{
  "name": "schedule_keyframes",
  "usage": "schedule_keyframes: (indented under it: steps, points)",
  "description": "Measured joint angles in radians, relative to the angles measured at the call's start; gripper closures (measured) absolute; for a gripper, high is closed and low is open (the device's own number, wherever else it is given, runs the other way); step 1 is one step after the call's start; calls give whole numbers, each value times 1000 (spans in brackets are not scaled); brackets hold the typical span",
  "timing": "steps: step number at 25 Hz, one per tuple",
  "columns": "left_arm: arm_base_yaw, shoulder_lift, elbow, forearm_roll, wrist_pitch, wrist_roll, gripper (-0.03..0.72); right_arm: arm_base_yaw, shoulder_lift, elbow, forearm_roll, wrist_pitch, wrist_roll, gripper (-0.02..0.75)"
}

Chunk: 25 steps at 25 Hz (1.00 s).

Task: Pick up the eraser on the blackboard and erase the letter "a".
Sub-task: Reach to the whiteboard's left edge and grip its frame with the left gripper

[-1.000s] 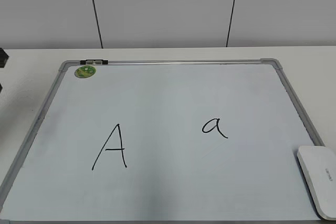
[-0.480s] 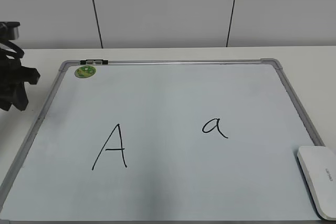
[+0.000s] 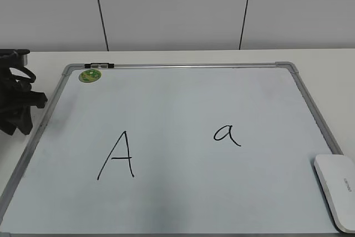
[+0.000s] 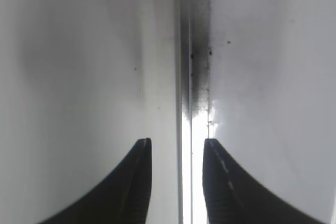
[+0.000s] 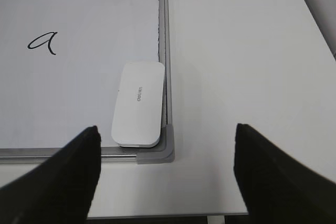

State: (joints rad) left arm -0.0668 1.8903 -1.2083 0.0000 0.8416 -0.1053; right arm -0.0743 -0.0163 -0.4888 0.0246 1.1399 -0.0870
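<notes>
The white eraser (image 3: pixel 335 190) lies at the near right corner of the blackboard (image 3: pixel 183 104), partly over its frame; it also shows in the right wrist view (image 5: pixel 138 103). The small letter "a" (image 3: pixel 226 134) is right of the board's middle and shows in the right wrist view (image 5: pixel 43 41). My right gripper (image 5: pixel 166 127) is wide open and empty, above the table just short of the board's corner cap and the eraser; it is out of the exterior view. My left gripper (image 3: pixel 16 106) hangs by the board's left frame (image 4: pixel 185 51), its jaws (image 4: pixel 177 142) a little apart and empty.
A large capital "A" (image 3: pixel 116 156) is on the board's left half. A round green magnet (image 3: pixel 90 75) and a small black clip (image 3: pixel 99 65) sit at the far left corner. Bare white table (image 5: pixel 236 51) lies right of the board, its front edge close.
The left arm has come into the exterior view from the left and moved down and right to the board's left edge. The eraser and the letters have not moved.
</notes>
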Motion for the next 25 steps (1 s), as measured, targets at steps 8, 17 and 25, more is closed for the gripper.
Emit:
schedule_keyframes:
  steps: [8,17,25]
  points:
    - [11,92,-78,0,-15,-1,445,0,0,0,0,0,0,151]
    - [11,166,-109,-8,-23,-2,446,0,0,0,0,0,0,151]
    - [11,172,-116,-16,-15,-2,519,0,0,0,0,0,0,151]
